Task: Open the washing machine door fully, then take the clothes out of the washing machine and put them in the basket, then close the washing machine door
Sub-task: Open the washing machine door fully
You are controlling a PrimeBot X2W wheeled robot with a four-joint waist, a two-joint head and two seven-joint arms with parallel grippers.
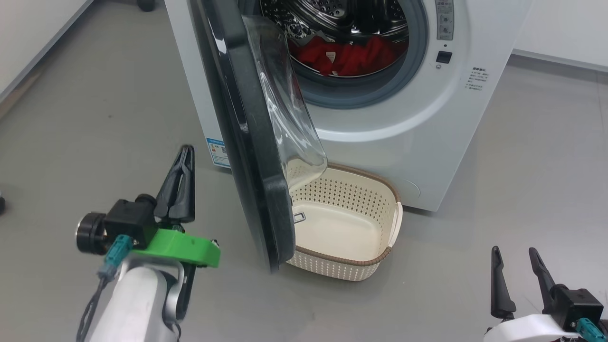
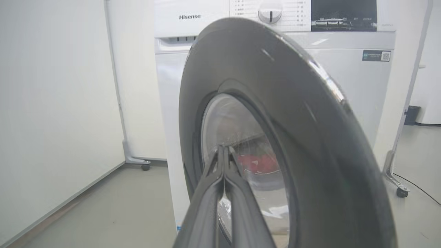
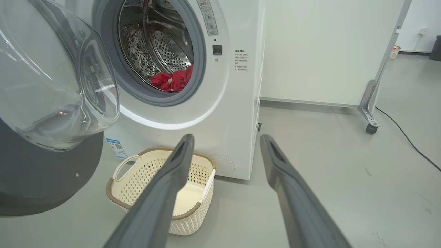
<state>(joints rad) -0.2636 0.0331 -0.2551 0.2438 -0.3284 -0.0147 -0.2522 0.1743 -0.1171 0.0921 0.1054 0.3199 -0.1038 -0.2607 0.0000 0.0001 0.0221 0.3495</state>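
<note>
The washing machine (image 1: 418,128) (image 3: 237,113) stands ahead with its door (image 1: 251,142) (image 2: 275,120) (image 3: 41,165) swung about halfway out, black rim edge-on to me and the glass bowl (image 1: 289,104) (image 3: 51,72) bulging toward the drum. Red clothes (image 1: 349,54) (image 3: 172,80) lie in the drum bottom. The cream basket (image 1: 354,263) (image 3: 137,203) sits empty on the floor under the drum mouth. My left gripper (image 1: 186,149) (image 2: 223,148) is shut, empty, left of the door's outer face and apart from it. My right gripper (image 1: 514,251) (image 3: 225,137) hangs open at the lower right, holding nothing.
Grey floor (image 1: 95,109) spreads left and right of the machine. A white wall (image 2: 51,103) runs along the left. A white panel on castors (image 3: 370,127) stands right of the machine, with a black cable (image 3: 410,141) on the floor.
</note>
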